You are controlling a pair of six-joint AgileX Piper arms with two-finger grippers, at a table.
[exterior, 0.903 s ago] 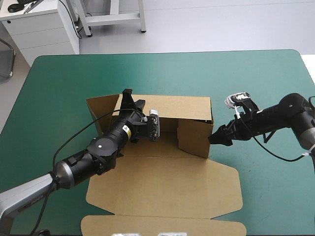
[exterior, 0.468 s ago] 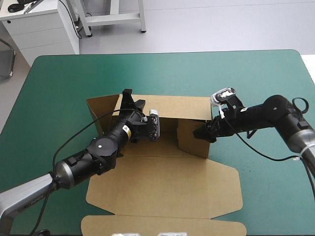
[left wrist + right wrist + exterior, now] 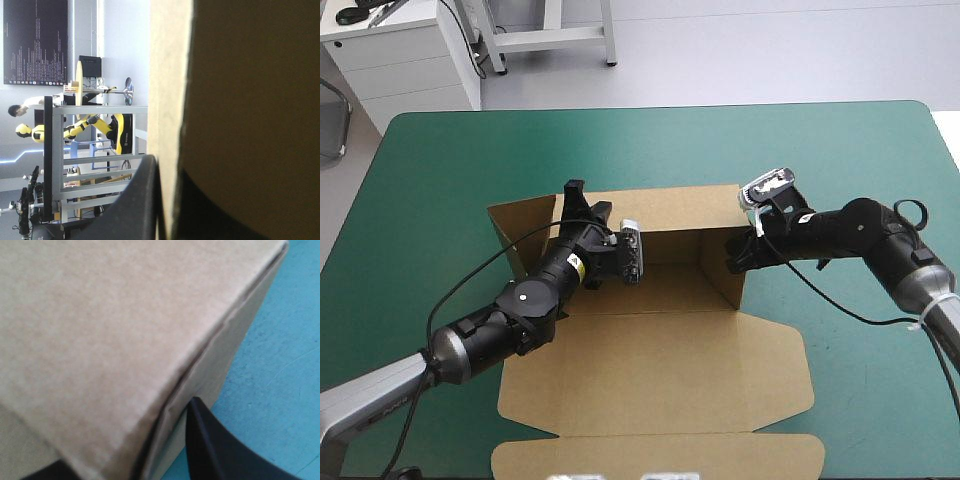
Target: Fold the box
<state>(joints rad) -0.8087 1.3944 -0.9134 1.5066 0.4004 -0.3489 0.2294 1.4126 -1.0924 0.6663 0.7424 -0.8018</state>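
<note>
The brown box lies mid-table, its lid panel flat toward the near edge. Its rear wall stands raised, and a side flap splays out at the left. My left gripper is shut on the rear wall's top edge near the left corner. In the left wrist view the board runs between the black fingers. My right gripper is at the right wall, near its upper corner. In the right wrist view the box fills the left and middle, one finger outside the wall, the other mostly hidden.
Bare teal-green cover surrounds the box on the far, left and right sides. The lid's front flap reaches almost to the table's near edge. My left arm lies across the box's left side.
My right gripper moved left from beside the box onto the right wall. That wall swung from slanting inward to upright. The rear wall and left flap shifted slightly; the left gripper kept its hold.
</note>
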